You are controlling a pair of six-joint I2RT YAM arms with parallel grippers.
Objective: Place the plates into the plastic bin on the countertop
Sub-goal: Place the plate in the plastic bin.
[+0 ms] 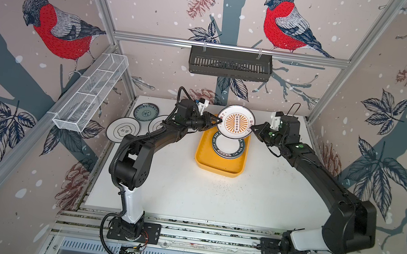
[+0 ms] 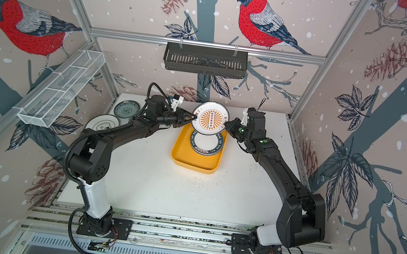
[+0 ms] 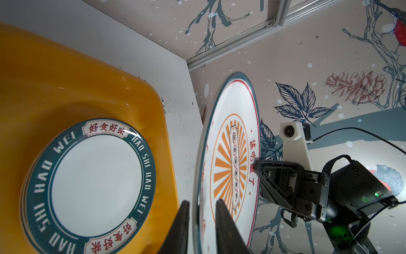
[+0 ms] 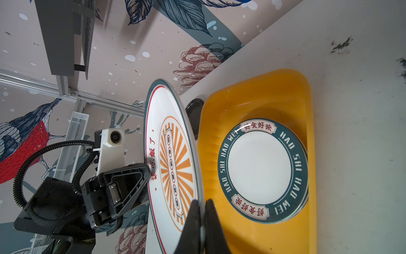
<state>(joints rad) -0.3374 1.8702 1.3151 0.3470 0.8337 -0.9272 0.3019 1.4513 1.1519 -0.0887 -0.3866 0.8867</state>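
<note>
A white plate with an orange sunburst [image 1: 235, 122] [image 2: 210, 119] hangs above the far end of the yellow-orange plastic bin [image 1: 217, 171] [image 2: 191, 167]. My left gripper [image 1: 218, 121] [image 3: 202, 201] is shut on its left rim, with a finger on each side. On the opposite rim my right gripper [image 1: 252, 127] [image 4: 202, 201] is shut tight. Inside the bin lies a stack topped by a plate with a dark lettered rim [image 1: 229, 148] [image 4: 261, 171]. A teal plate [image 1: 146, 111], a flower-outline plate [image 1: 123, 130] and a third plate [image 1: 155, 123], half hidden by my left arm, rest on the countertop [image 1: 188, 190] at the far left.
The small teal plate lies well to the left of the bin's far end. A black slotted rack [image 1: 230, 64] hangs on the back wall above the arms. A white wire-mesh basket [image 1: 91, 93] runs along the left wall. Aluminium rails [image 1: 208, 237] edge the near side.
</note>
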